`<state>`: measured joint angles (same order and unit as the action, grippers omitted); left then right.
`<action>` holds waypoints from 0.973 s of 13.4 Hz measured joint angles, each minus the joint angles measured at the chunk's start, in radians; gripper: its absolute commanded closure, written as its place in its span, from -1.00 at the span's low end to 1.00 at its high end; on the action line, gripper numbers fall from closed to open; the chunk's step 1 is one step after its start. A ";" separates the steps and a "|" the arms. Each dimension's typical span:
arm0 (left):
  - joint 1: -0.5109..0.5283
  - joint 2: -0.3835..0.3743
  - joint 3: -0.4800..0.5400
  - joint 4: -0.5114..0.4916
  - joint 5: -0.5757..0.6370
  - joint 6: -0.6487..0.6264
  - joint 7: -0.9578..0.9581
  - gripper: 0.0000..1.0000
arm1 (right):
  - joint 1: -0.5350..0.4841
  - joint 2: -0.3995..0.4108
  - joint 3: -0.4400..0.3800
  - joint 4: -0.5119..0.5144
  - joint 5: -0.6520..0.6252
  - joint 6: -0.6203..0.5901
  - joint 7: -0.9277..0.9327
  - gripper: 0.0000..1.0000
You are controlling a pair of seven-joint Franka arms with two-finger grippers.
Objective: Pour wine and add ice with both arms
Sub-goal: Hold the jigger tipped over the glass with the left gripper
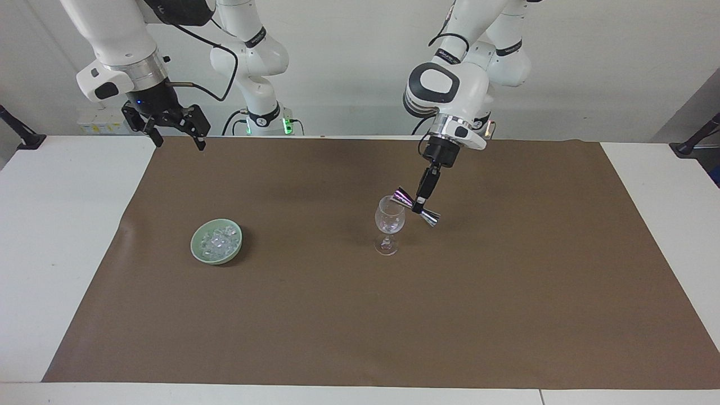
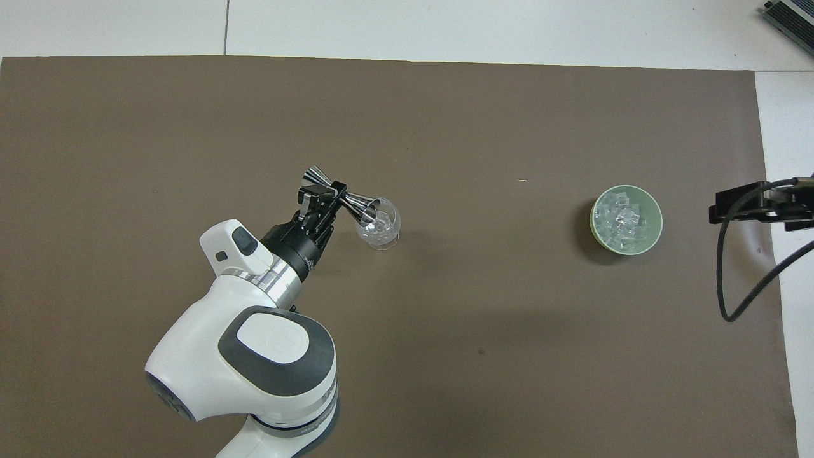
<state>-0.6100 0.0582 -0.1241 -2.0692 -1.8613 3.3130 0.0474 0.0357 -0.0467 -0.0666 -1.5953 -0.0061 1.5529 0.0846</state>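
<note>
A clear stemmed glass (image 1: 389, 223) (image 2: 380, 224) stands on the brown mat near the table's middle. My left gripper (image 1: 419, 203) (image 2: 335, 196) is shut on the waist of a shiny metal jigger (image 1: 416, 207) (image 2: 340, 198), tilted with one cup at the glass rim. A pale green bowl (image 1: 216, 241) (image 2: 627, 220) toward the right arm's end holds several chunks of ice (image 1: 219, 241) (image 2: 622, 221). My right gripper (image 1: 174, 134) (image 2: 738, 204) hangs open high over the mat's edge at that end, waiting.
The brown mat (image 1: 360, 315) covers most of the white table (image 1: 50, 236). Black cables (image 2: 738, 273) trail from the right arm's wrist. Black clamps (image 1: 17, 132) sit at the table's corners nearest the robots.
</note>
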 measured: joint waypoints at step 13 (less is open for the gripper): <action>0.000 0.022 -0.029 0.033 0.015 0.075 0.133 1.00 | 0.000 0.000 0.000 0.000 0.000 0.000 0.000 -1.00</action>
<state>-0.6104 0.0806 -0.1533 -2.0363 -1.8459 3.3884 0.1802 0.0357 -0.0467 -0.0666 -1.5953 -0.0061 1.5529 0.0846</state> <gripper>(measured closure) 0.797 0.000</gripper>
